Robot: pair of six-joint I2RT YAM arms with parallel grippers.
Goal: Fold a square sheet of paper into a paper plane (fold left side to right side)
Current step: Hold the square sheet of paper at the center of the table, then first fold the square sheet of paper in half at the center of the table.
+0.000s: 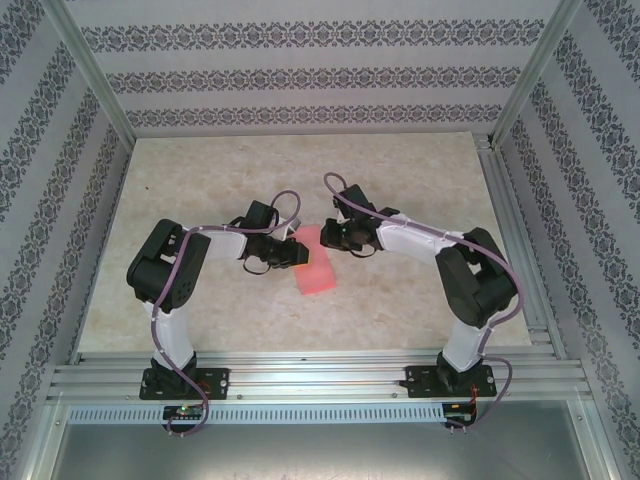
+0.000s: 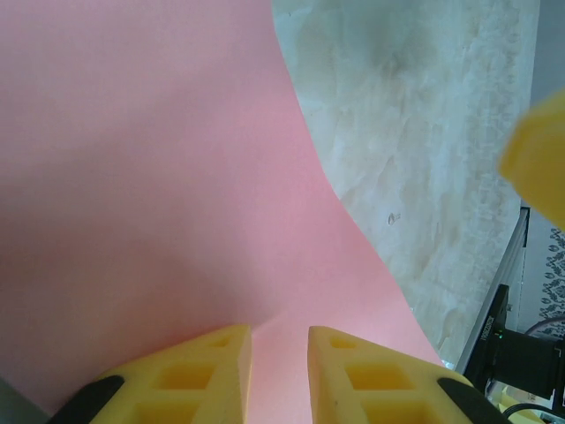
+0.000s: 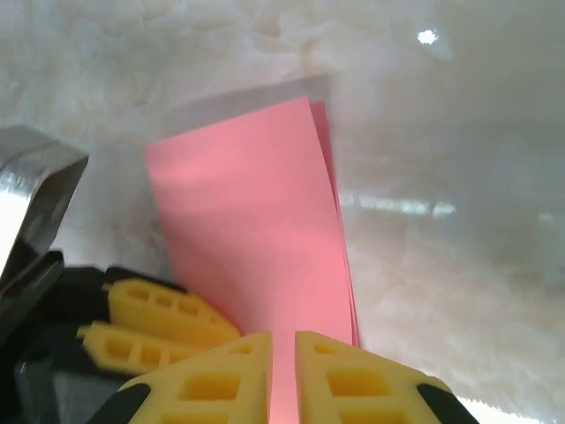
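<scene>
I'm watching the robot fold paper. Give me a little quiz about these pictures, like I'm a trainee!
1. What colour is the square sheet of paper? A green, B pink-red, C blue.
2. True or false: the left end effector and the right end effector are both right at the paper.
3. Fill in: at its right edge in the right wrist view, the paper shows ___ layers.
Key: 1 B; 2 true; 3 two.
</scene>
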